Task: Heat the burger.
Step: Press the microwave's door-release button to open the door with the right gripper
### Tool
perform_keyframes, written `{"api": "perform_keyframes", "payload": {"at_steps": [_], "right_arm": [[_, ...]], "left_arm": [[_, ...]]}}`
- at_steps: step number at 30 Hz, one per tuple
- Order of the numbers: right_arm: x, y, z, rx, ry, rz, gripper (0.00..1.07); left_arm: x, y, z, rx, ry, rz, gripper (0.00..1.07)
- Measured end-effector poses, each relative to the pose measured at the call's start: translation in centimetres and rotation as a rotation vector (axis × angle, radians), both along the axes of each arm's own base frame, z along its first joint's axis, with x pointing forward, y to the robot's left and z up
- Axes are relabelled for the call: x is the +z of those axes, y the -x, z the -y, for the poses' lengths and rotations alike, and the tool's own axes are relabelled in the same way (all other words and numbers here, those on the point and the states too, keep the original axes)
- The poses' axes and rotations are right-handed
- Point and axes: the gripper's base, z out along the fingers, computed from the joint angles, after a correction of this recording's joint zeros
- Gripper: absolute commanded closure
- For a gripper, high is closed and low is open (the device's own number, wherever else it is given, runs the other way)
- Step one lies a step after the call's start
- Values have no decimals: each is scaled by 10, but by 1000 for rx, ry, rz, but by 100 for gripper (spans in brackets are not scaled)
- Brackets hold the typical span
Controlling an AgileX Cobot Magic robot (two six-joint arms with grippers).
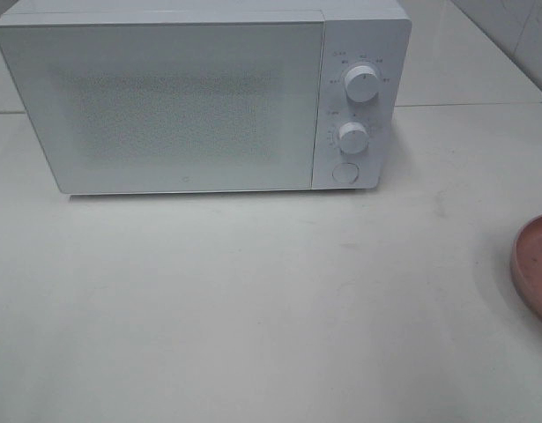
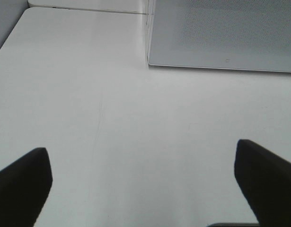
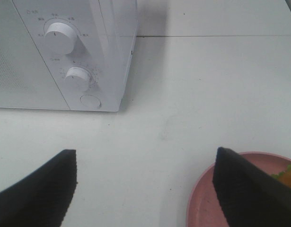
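Observation:
Only a sliver of the burger (image 3: 290, 177) shows, green lettuce and an orange-brown bit, at the edge of the right wrist view on the pink plate (image 3: 204, 205). My right gripper (image 3: 143, 189) is open and empty over the table, one finger (image 3: 244, 189) overlapping the plate's rim in view. In the exterior high view the plate (image 1: 535, 264) is cut off at the right edge and the burger is out of view. The left gripper (image 2: 144, 182) hangs wide open and empty above bare table. Only a dark sliver of the right gripper shows in the exterior high view.
A white microwave (image 1: 182, 106) stands at the back of the table with its door shut. Two knobs (image 1: 362, 82) (image 1: 352, 137) and a round button (image 1: 345, 172) sit on its right panel. Its front corner (image 2: 221, 33) shows ahead of the left gripper.

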Motion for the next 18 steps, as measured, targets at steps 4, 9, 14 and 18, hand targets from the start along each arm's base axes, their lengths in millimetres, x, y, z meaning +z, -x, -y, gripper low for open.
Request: {"api": "perform_keyframes", "payload": {"at_steps": [4,9,14,18], "right_arm": [[-8,-20,-2,-1,0,4,31],[-14,-35,-4,-3,-2,18,31],[-23,-53,-6,-4,-4,45,31],[-29,-69,-8,-7,-16,151,31]], "left_arm": [[0,0,0,0,0,0,4],[0,0,0,0,0,0,4],[0,0,0,0,0,0,4],[0,0,0,0,0,0,4]]}}
